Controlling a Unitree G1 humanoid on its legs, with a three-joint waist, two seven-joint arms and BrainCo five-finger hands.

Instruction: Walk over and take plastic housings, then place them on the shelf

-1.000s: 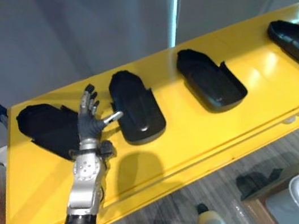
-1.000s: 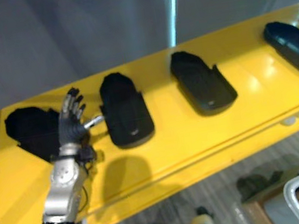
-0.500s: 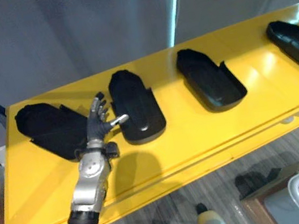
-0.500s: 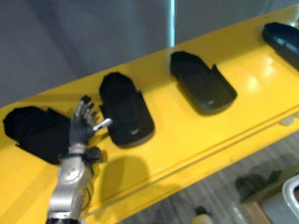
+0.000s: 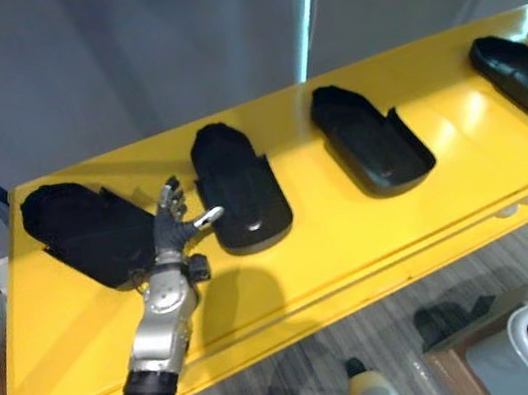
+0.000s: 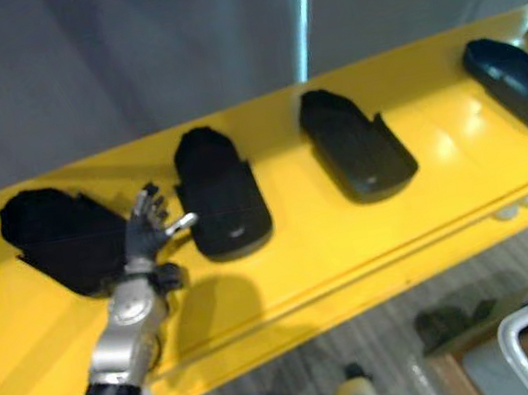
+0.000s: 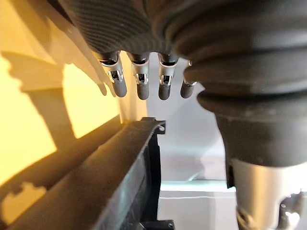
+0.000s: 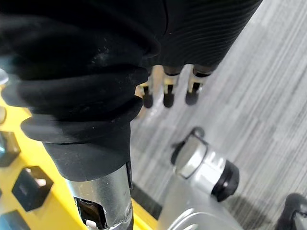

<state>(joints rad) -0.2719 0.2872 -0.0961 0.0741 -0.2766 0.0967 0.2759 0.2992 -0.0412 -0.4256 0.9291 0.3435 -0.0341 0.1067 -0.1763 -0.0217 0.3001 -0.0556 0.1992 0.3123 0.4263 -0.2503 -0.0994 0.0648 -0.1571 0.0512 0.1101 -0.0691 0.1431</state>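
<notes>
Yellow shelf (image 5: pixel 353 243) bare between spaced black housings (image 5: pixel 373 149), front strip clear

The left arm (image 5: pixel 158 322) is silver-grey, built of rounded segments, with a black band at 7 o'clock. The left robot hand (image 5: pixel 172 223) wears a dark ribbed cover; its silver fingers (image 7: pixel 141 86) have dark tips. The right robot hand (image 8: pixel 168 91) matches.

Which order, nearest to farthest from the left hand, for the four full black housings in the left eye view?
1. leftmost housing and second housing: these flank the left hand on either side and are too close to call.
2. third housing: further to the robot's right, mid-row.
3. fourth housing: far right end.
</notes>
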